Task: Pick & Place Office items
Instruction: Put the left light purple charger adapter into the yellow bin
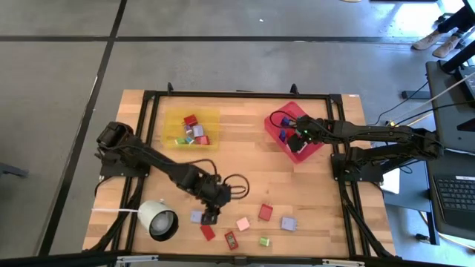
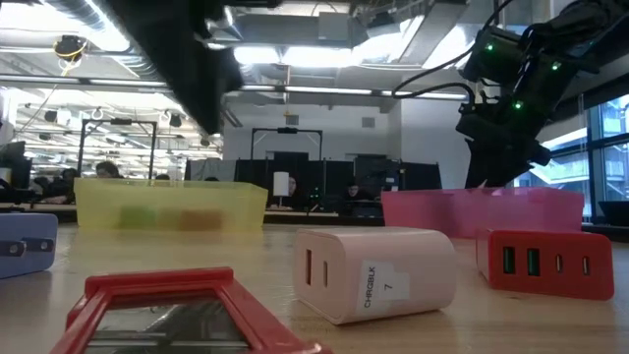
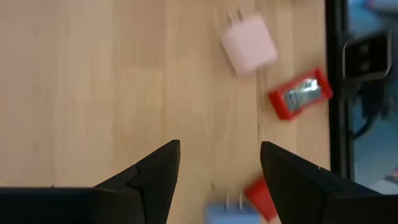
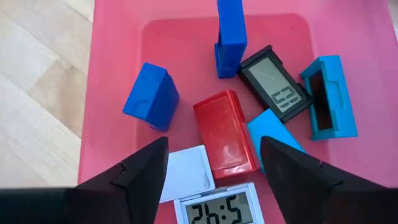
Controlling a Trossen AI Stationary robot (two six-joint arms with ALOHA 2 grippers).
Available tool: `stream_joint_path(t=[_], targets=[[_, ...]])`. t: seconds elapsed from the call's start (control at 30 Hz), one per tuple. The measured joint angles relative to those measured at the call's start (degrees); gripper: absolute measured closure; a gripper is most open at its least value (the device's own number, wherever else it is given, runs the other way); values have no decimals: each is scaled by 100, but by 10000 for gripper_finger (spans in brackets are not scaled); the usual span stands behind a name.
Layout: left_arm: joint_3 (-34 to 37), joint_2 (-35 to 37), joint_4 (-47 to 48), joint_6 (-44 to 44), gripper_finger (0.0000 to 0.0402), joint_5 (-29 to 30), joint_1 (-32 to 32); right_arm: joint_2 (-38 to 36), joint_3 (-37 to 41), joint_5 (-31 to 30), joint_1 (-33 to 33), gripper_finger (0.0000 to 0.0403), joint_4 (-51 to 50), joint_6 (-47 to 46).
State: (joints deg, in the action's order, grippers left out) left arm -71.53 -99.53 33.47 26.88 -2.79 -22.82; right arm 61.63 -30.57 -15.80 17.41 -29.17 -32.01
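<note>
Office items: small blocks in 3 groups — loose on the wooden table at its front, inside the yellow tray, and inside the red tray.
Front group: pink charger, red charger, lilac block, green block, red-framed clock, red block, lilac charger; all flat on the wood, apart from each other.
Low view: pink charger lies on its side with a label on its end, red charger just beside it, red-framed clock face up nearest the camera.
Red tray contents: 2 blue blocks, red block, black-framed clock, teal-framed clock, white block, white-framed clock.
Yellow tray contents: several red, lilac and green blocks clustered toward 1 corner.
Right gripper: above the red tray, fingers spread, nothing between them; red block and white block lie below the gap.
Left gripper: well above the front group, just beside the lilac charger, fingers spread, pinching nothing.
White round lamp-like object: front left of the table, near the left gripper.
</note>
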Motion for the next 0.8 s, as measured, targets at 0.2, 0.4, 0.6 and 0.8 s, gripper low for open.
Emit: stream_joint_path(t=[0.2, 0.4, 0.6, 0.8], targets=[[0, 0, 215, 236, 182, 173, -511, 0, -2, 18, 0, 151, 0, -13], [0, 0, 300, 1038, 174, 560, -820, 0, -2, 18, 0, 151, 0, -13], [0, 0, 746, 1665, 155, 583, -997, 0, -4, 18, 0, 151, 0, -13], [0, -38, 1164, 1495, 125, 590, -1208, 0, -4, 20, 0, 151, 0, -13]])
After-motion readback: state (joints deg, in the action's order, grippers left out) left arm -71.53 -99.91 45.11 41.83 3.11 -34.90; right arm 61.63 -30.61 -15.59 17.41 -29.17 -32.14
